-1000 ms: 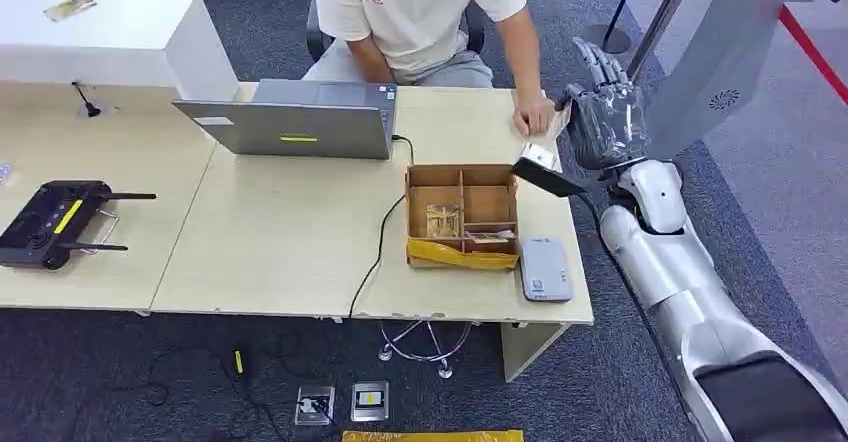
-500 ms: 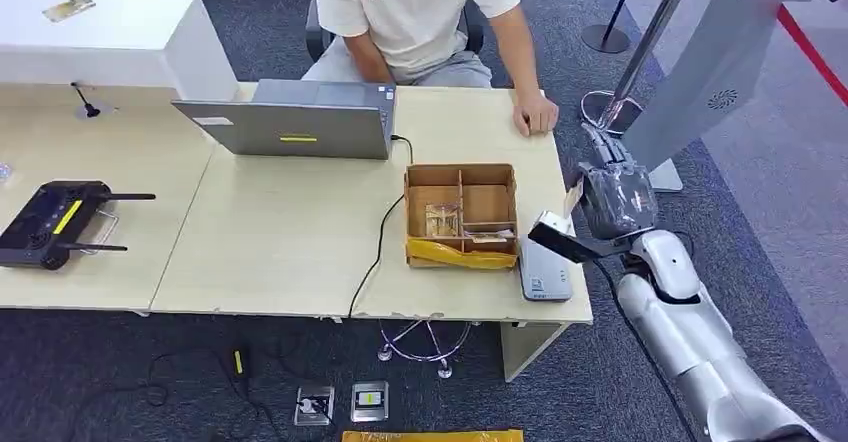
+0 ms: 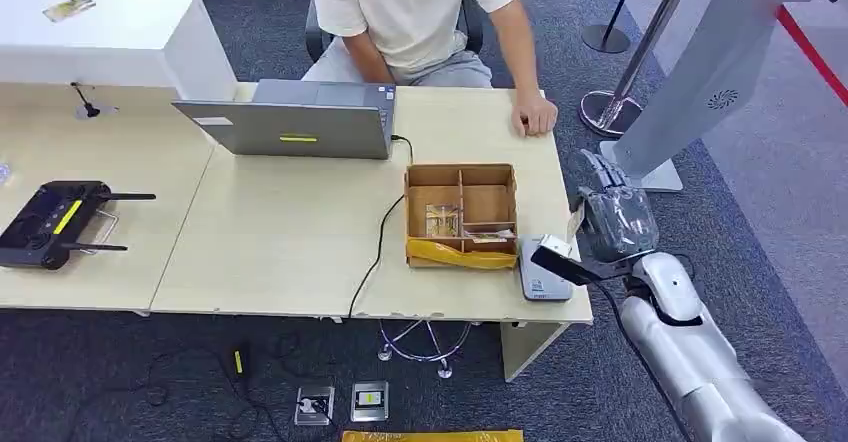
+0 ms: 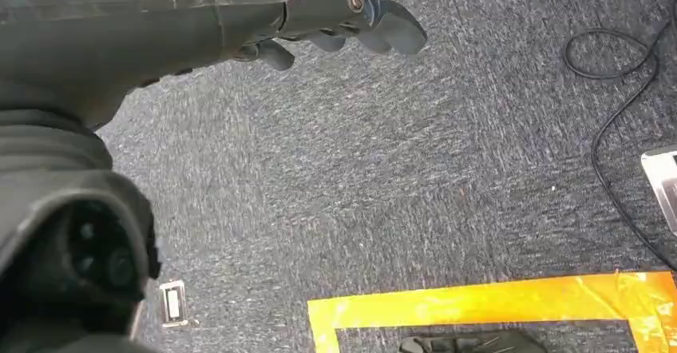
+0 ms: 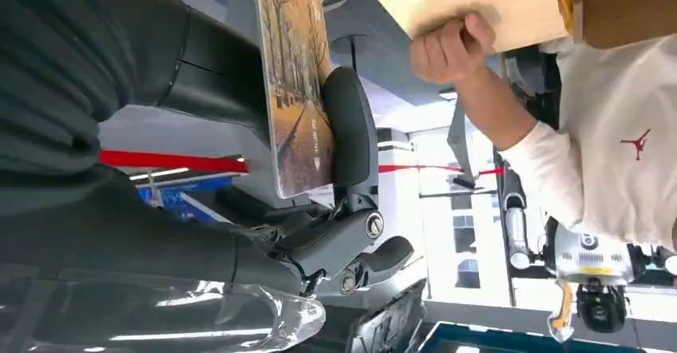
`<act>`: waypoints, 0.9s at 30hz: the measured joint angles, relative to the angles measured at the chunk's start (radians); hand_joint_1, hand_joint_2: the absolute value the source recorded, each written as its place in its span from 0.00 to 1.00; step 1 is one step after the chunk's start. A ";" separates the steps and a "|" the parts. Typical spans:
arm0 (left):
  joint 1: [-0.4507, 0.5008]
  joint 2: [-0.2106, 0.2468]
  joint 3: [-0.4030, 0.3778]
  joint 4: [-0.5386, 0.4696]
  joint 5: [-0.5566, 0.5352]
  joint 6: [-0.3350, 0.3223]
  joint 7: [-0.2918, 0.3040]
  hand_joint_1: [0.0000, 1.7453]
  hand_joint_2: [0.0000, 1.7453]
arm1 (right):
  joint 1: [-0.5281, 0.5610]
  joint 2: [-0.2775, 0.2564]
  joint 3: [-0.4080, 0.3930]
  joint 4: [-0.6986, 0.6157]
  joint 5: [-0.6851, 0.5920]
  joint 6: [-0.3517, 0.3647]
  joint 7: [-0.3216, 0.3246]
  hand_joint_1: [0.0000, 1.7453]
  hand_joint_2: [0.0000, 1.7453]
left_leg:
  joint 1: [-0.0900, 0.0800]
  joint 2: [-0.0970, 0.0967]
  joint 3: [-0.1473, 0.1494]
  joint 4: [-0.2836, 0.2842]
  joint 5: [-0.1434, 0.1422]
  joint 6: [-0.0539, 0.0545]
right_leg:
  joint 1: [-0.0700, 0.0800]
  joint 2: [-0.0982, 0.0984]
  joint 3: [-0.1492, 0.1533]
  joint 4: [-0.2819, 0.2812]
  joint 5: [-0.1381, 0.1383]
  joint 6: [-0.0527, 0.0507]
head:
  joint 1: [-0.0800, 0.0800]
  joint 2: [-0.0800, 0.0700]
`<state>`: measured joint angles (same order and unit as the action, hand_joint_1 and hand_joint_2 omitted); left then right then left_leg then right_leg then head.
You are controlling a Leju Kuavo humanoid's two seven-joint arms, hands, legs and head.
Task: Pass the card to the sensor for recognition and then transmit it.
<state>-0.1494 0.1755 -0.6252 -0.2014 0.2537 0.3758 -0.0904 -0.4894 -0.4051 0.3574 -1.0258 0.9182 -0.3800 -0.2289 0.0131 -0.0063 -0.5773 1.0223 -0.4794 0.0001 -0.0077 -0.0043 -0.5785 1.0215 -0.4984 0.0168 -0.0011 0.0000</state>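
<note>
At the near right edge of the pale wooden table (image 3: 280,242), the right hand (image 3: 612,224) holds a thin card with an autumn tree picture (image 5: 294,81), pinched between the thick thumb and the darker fingers (image 5: 351,129). The card stands just above the flat grey card sensor (image 3: 543,268) lying at the table corner. Beside the sensor sits a brown cardboard box with compartments (image 3: 462,215). Farther away is a grey laptop (image 3: 290,120), and a person's fist (image 3: 535,116) rests on the table. The left hand (image 4: 239,17) hangs above dark carpet, its fingers curled loosely and holding nothing.
</note>
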 joint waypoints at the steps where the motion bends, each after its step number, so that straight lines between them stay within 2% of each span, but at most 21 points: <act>1: 0.000 -0.001 0.000 0.000 0.000 0.000 0.000 0.00 0.00 | 0.001 0.001 0.000 0.000 0.000 0.000 0.000 0.97 1.00 | 0.000 0.000 0.000 0.000 0.000 0.000 | 0.000 0.000 0.000 0.000 0.000 0.000 | 0.000 0.000; 10: 0.000 -0.007 0.000 0.000 -0.002 -0.002 0.000 0.00 0.00 | 0.018 0.018 0.000 0.013 0.020 0.000 0.000 1.00 1.00 | 0.000 0.000 0.000 0.000 0.000 0.000 | 0.000 0.000 0.000 0.000 0.000 0.000 | 0.000 0.000; 15: 0.000 -0.007 0.000 0.000 0.002 -0.003 0.000 0.00 0.00 | 0.025 0.033 0.001 0.046 0.014 -0.008 -0.012 0.99 1.00 | 0.000 0.000 0.000 0.000 0.000 0.000 | 0.000 0.000 0.000 0.000 0.000 0.000 | 0.000 0.000; 16: 0.000 -0.008 0.000 0.000 0.002 -0.003 0.000 0.00 0.00 | 0.027 0.035 0.001 0.053 0.012 -0.011 -0.015 0.96 1.00 | 0.000 0.000 0.000 0.000 0.000 0.000 | 0.000 0.000 0.000 0.000 0.000 0.000 | 0.000 0.000; 18: -0.001 -0.008 0.000 -0.001 0.002 -0.002 0.000 0.00 0.00 | 0.030 0.040 0.001 0.075 0.010 -0.022 -0.020 0.99 1.00 | 0.000 0.000 0.000 0.000 0.000 0.000 | 0.000 0.000 0.000 0.000 0.000 0.000 | 0.000 0.000; 24: -0.001 -0.009 0.000 -0.001 0.002 -0.002 0.000 0.00 0.00 | 0.041 0.048 0.001 0.108 0.001 -0.033 -0.023 0.98 1.00 | 0.000 0.000 0.000 0.000 0.000 0.000 | 0.000 0.000 0.000 0.000 0.000 0.000 | 0.000 0.000; 25: -0.001 -0.009 0.000 -0.001 0.002 -0.002 0.000 0.00 0.00 | 0.042 0.049 0.001 0.113 0.001 -0.034 -0.023 0.94 1.00 | 0.000 0.000 0.000 0.000 0.000 0.000 | 0.000 0.000 0.000 0.000 0.000 0.000 | 0.000 0.000; 27: -0.001 -0.009 0.000 -0.001 0.002 -0.003 0.000 0.00 0.00 | 0.044 0.051 0.001 0.120 0.000 -0.034 -0.023 0.97 1.00 | 0.000 0.000 0.000 0.000 0.000 0.000 | 0.000 0.000 0.000 0.000 0.000 0.000 | 0.000 0.000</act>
<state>-0.1501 0.1663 -0.6252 -0.2026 0.2556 0.3731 -0.0904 -0.4452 -0.3544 0.3582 -0.9056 0.9182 -0.4135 -0.2518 0.0130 -0.0062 -0.5773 1.0222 -0.4795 0.0001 -0.0078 -0.0044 -0.5787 1.0214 -0.4985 0.0168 -0.0008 0.0000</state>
